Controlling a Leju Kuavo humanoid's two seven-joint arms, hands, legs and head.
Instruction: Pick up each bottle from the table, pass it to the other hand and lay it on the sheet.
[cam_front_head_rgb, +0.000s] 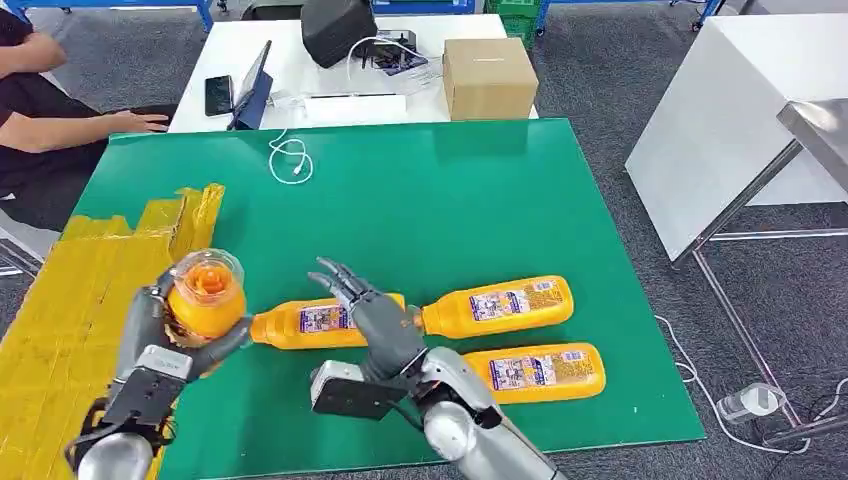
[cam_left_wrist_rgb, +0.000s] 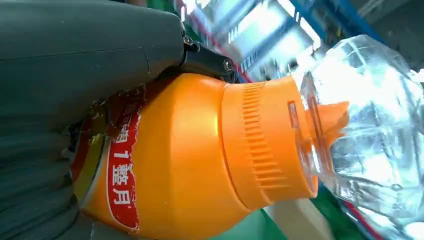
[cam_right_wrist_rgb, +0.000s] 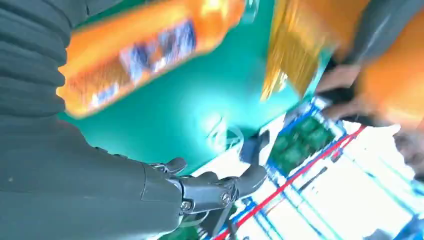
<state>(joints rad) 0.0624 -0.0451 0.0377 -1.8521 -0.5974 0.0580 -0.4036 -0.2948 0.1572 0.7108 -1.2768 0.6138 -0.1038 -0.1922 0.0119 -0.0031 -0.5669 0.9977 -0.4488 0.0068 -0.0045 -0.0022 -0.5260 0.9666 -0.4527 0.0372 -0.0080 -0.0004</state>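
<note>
My left hand (cam_front_head_rgb: 160, 335) grips an orange bottle (cam_front_head_rgb: 205, 297) upright above the table's left side, its clear cap facing the head camera. Up close, that bottle (cam_left_wrist_rgb: 200, 155) shows its orange collar and red label, with my left hand (cam_left_wrist_rgb: 75, 65) wrapped round its body. My right hand (cam_front_head_rgb: 365, 305) is open, fingers spread, hovering over the green table (cam_front_head_rgb: 430, 190) just right of the held bottle. Three more orange bottles lie flat: one (cam_front_head_rgb: 305, 322) under my right hand, one (cam_front_head_rgb: 500, 305) to its right, one (cam_front_head_rgb: 545, 370) nearer the front edge. The yellow sheet (cam_front_head_rgb: 80, 300) lies at left.
A white cable (cam_front_head_rgb: 290, 158) lies at the table's far edge. Behind stands a white desk with a cardboard box (cam_front_head_rgb: 488, 76), a phone (cam_front_head_rgb: 219, 94) and a laptop. A person's arm (cam_front_head_rgb: 60, 125) rests at far left. A white table (cam_front_head_rgb: 730, 110) stands at right.
</note>
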